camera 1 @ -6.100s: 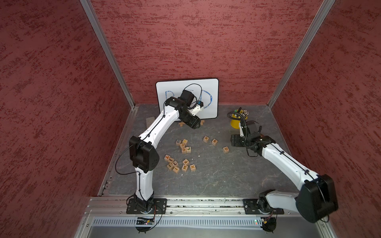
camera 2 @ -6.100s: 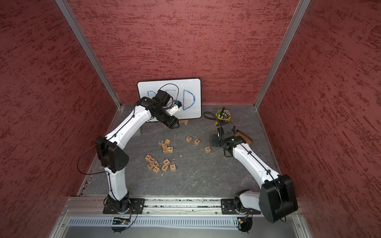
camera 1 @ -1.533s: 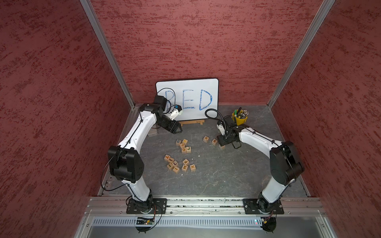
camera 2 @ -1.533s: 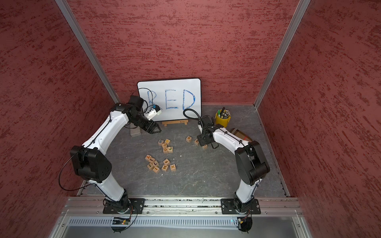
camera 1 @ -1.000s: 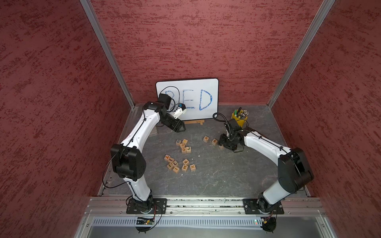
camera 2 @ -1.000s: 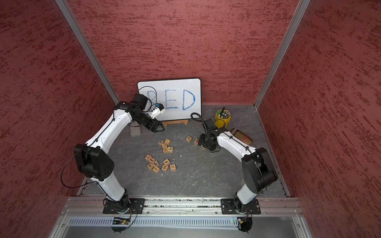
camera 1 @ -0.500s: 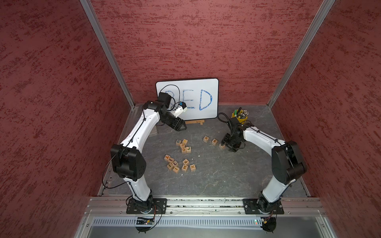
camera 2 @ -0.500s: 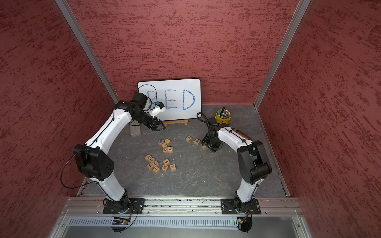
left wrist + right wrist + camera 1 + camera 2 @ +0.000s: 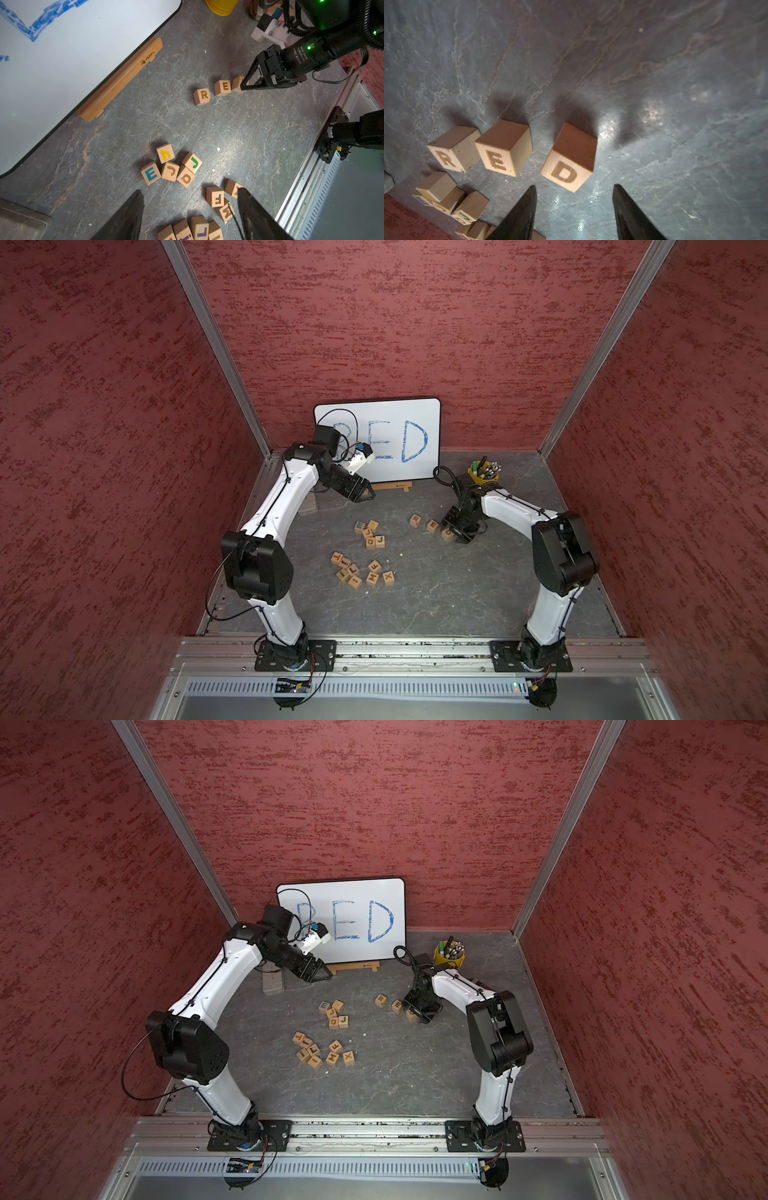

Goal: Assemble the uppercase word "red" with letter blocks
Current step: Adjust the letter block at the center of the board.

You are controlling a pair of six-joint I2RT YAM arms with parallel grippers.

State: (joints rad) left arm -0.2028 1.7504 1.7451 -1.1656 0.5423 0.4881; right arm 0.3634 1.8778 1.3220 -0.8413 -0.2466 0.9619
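W/ jaws apart & empty, right pincer [image 9: 574, 186] is hovering nr pale wooden orange-D cube [image 9: 569, 164]; left pincer [image 9: 190, 190], apart too, is facing spare wooden letter cubes [image 9: 172, 166].

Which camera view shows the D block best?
The right wrist view: the D block is close, its letter fully readable. In the left wrist view the right gripper covers part of it; both top views show it tiny.
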